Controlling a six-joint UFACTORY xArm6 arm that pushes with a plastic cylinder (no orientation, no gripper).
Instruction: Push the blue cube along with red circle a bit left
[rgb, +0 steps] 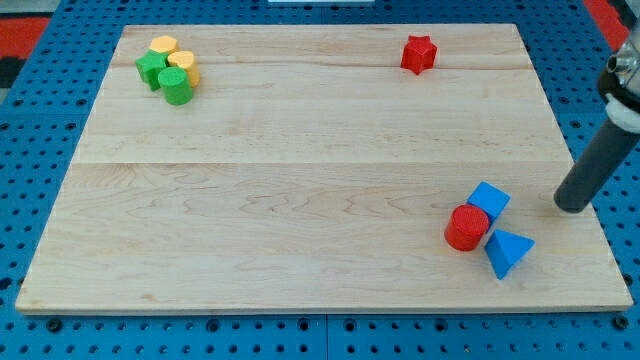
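Observation:
The blue cube (489, 199) sits at the board's lower right, touching the red circle (467, 227), a short red cylinder just to its lower left. A blue triangular block (508, 251) lies right below them, against the red circle. My tip (573, 206) is at the end of the dark rod, to the right of the blue cube, apart from it by a clear gap near the board's right edge.
A red star block (419, 53) sits at the top right of the wooden board (300, 170). At the top left is a tight cluster: two yellow blocks (163, 46) (184, 66), a green block (151, 69) and a green cylinder (176, 86).

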